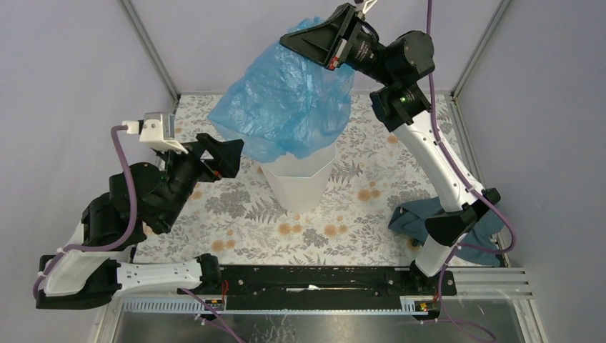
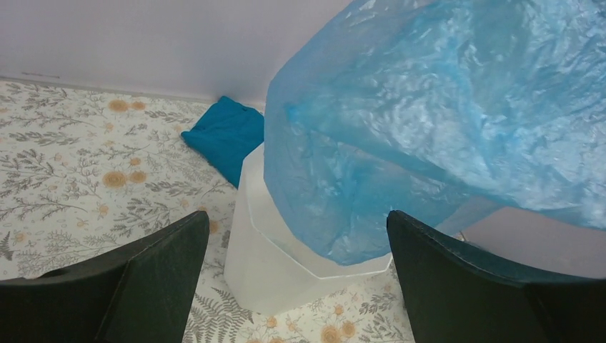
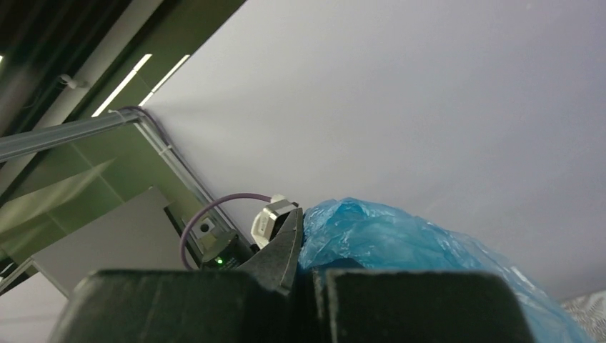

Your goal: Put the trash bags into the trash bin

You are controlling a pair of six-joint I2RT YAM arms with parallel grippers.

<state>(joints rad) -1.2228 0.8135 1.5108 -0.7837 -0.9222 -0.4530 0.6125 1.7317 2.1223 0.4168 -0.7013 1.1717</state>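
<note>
The trash bag (image 1: pixel 286 100) is a crinkly see-through light-blue film. It hangs from my right gripper (image 1: pixel 314 39), which is shut on its top, high above the table. The bag's lower end drapes over the open mouth of the trash bin (image 1: pixel 300 182), a tall white faceted bin at the table's middle. My left gripper (image 1: pixel 227 153) is open and empty, level with the bin's rim on its left. In the left wrist view the bag (image 2: pixel 443 121) hangs over the bin (image 2: pixel 279 257) between my spread fingers (image 2: pixel 143 286). In the right wrist view my shut gripper (image 3: pixel 309 275) holds the bag (image 3: pixel 400 236).
A teal folded cloth (image 2: pixel 225 136) lies on the floral tabletop (image 1: pixel 236 207) behind the bin. A grey-blue cloth (image 1: pixel 411 214) lies at the right, by the right arm's base. Enclosure walls and metal corner posts (image 1: pixel 150 50) close in the back and sides.
</note>
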